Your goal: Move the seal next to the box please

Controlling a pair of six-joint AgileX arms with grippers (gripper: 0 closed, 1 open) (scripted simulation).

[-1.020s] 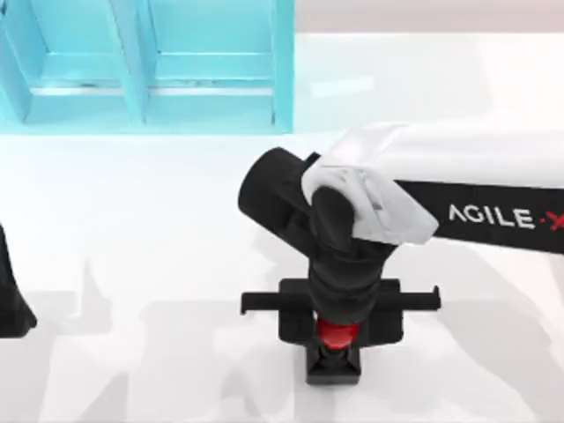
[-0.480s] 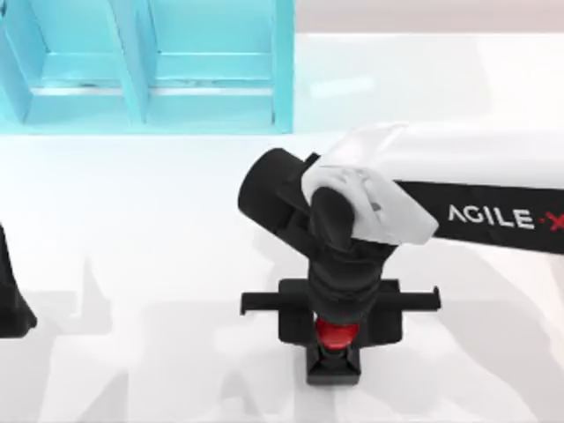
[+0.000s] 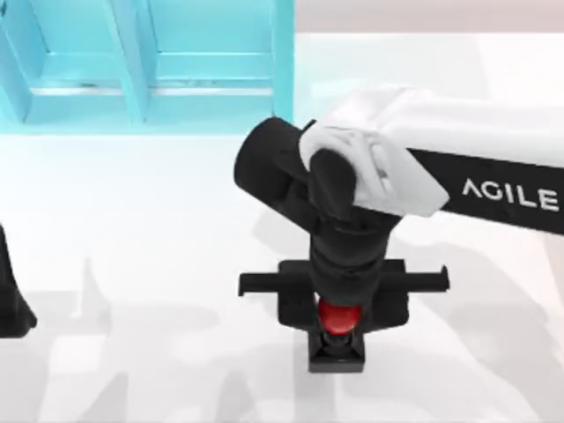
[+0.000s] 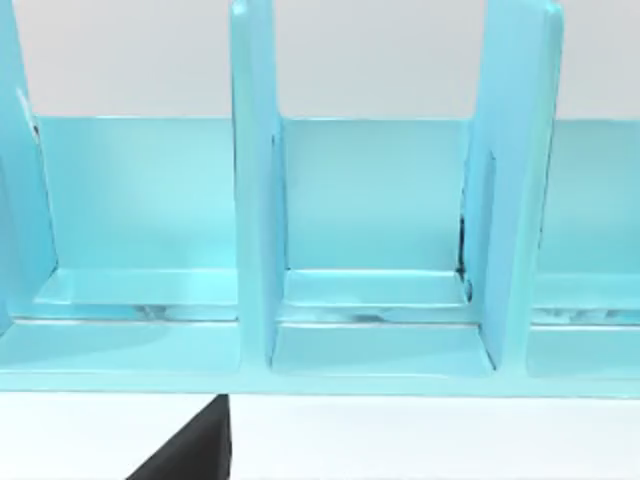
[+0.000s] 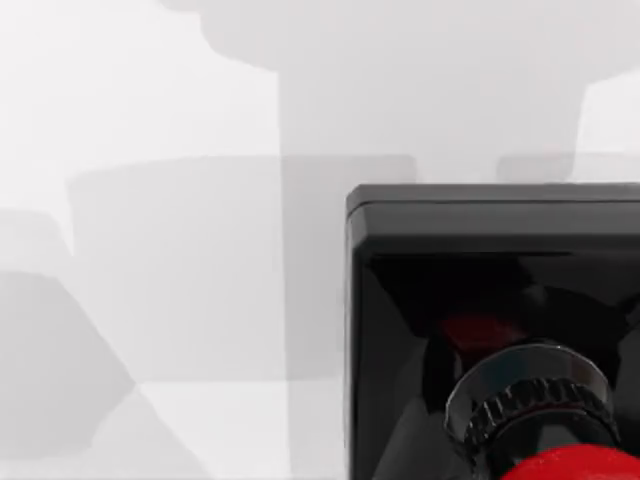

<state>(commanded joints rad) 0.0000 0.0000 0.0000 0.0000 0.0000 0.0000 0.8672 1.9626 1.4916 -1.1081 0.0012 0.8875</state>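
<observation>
Right hand (image 3: 337, 339) over seal (image 3: 337, 315), white table (image 3: 159, 264).

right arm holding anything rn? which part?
Cannot tell for sure. The right gripper sits directly over the seal, around its red knob, but the wrist hides the fingers. Left arm is parked at the table's left edge.

The right arm (image 3: 458, 132) has a white shell over a black side panel lettered "AGILE" in white; its wrist is glossy black, ending in a black gripper (image 3: 339, 304) with a wide crossbar
</observation>
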